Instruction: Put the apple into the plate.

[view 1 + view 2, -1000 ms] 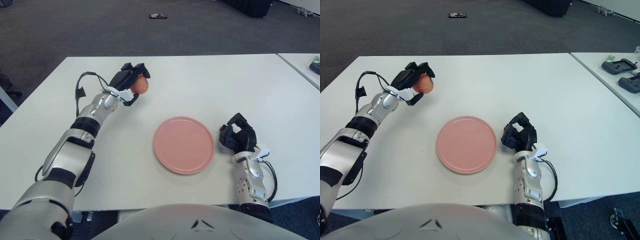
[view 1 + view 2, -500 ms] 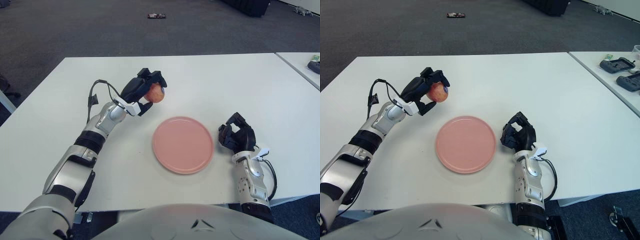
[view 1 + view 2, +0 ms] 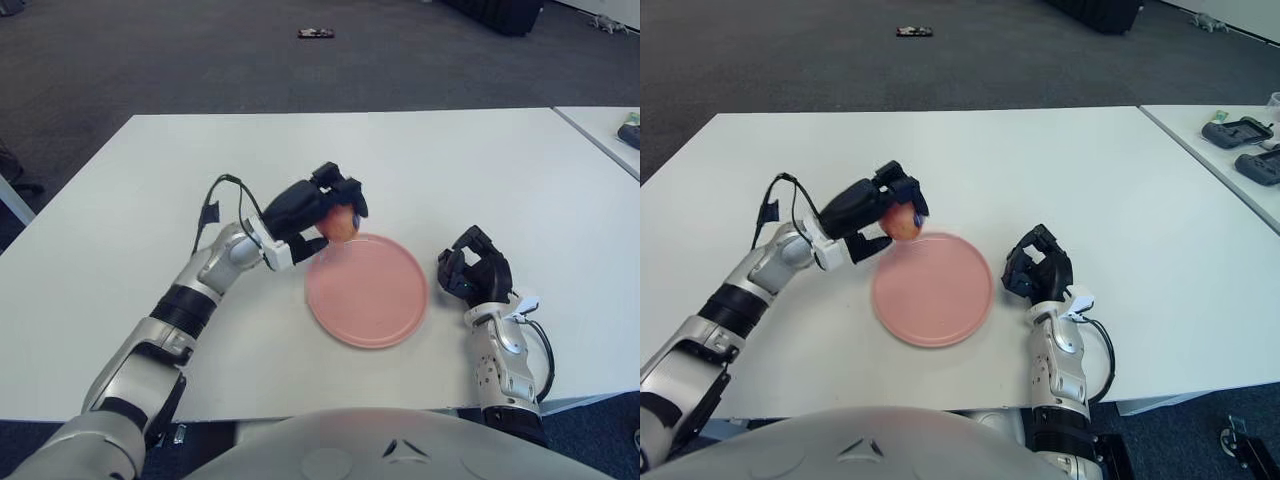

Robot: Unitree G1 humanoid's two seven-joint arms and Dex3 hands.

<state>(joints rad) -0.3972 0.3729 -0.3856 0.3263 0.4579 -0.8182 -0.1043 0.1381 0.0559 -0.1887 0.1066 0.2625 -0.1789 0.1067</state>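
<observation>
Left eye view, left hand [image 3: 310, 205] fingers grasping round apple [image 3: 340, 222] above plate [image 3: 375, 300] rim, right hand [image 3: 475, 268] clenched

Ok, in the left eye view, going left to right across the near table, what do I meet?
Left hand holding the apple over the plate's far-left edge → pink plate → right hand, parked on the table just right of the plate.

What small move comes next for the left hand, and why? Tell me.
Probably carry it a little farther right before lowering: the left hand grips the apple over the far-left rim of the pink plate, not its middle. The right hand sits parked beside the plate.
</observation>
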